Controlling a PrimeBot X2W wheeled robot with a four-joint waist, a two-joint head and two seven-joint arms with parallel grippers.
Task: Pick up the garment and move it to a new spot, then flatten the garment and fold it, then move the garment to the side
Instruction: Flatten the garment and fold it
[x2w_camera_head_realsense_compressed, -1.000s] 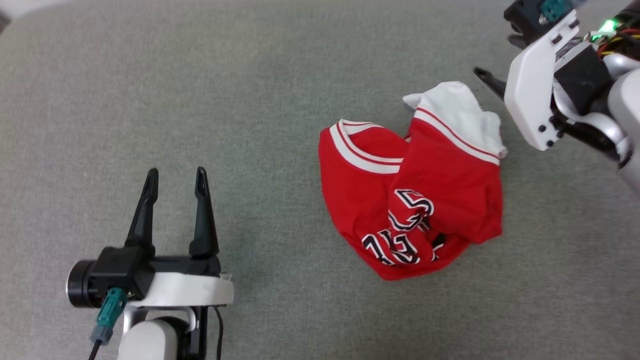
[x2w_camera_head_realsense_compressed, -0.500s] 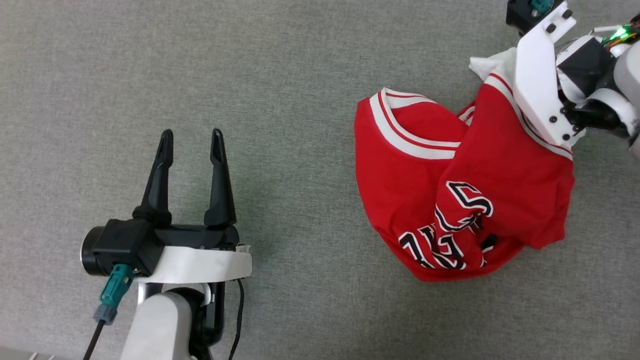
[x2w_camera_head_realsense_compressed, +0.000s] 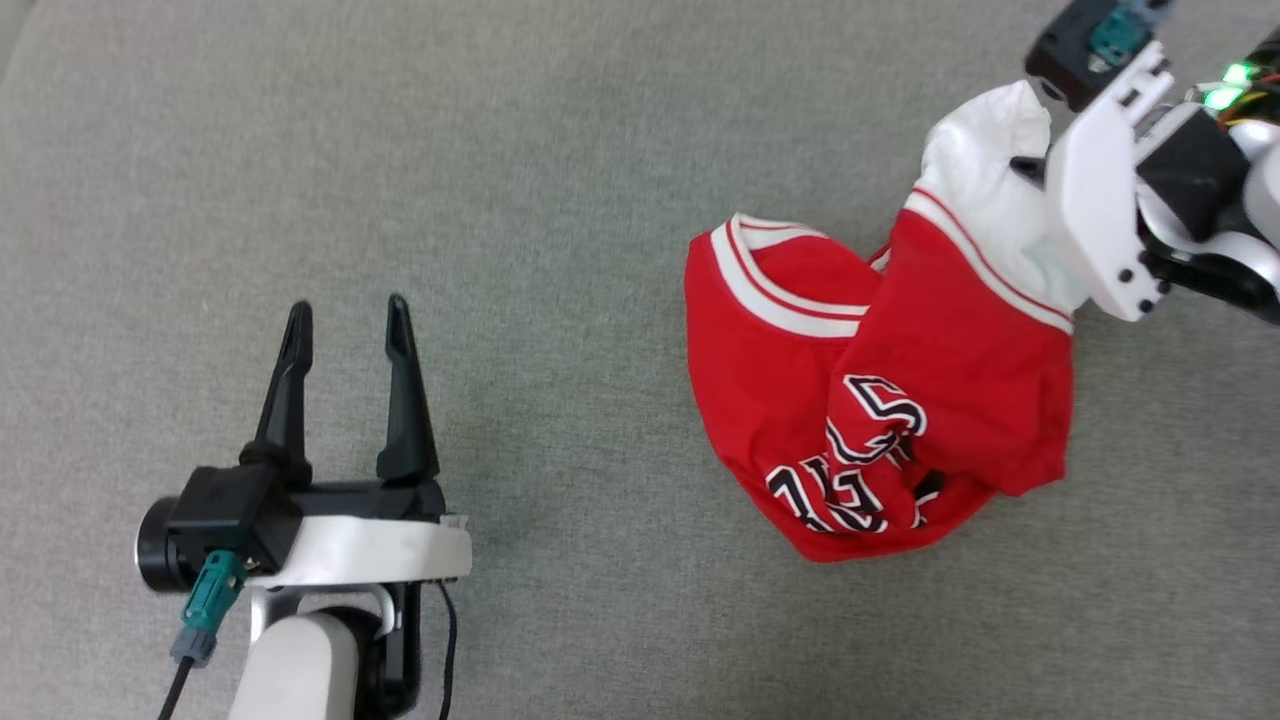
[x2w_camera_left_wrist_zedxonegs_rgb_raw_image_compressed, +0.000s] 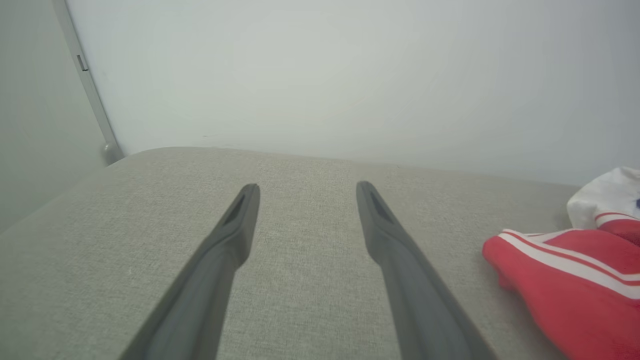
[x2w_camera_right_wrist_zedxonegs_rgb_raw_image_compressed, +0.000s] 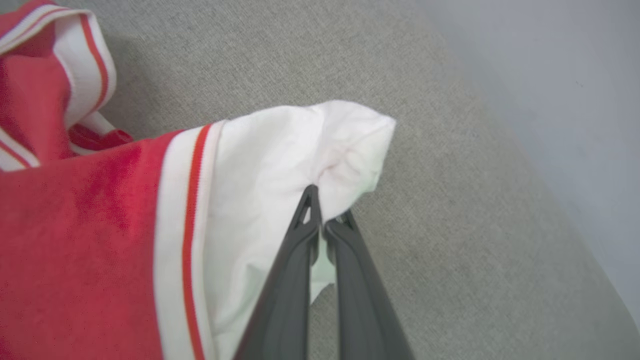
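Grey cushion (x2w_camera_head_realsense_compressed: 500, 200), right fingers (x2w_camera_right_wrist_zedxonegs_rgb_raw_image_compressed: 292, 255) — pinching garment (x2w_camera_right_wrist_zedxonegs_rgb_raw_image_compressed: 90, 225) sleeve

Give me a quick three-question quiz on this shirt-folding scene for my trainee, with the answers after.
1. Which part of the garment is the right gripper shut on: A collar, B white sleeve, C hem?
2. True or false: the left gripper holds the garment.
3. Fill in: the garment looks ___, not flattened.
Key: 1 B. 2 False, it is open, apart. 3 Crumpled.
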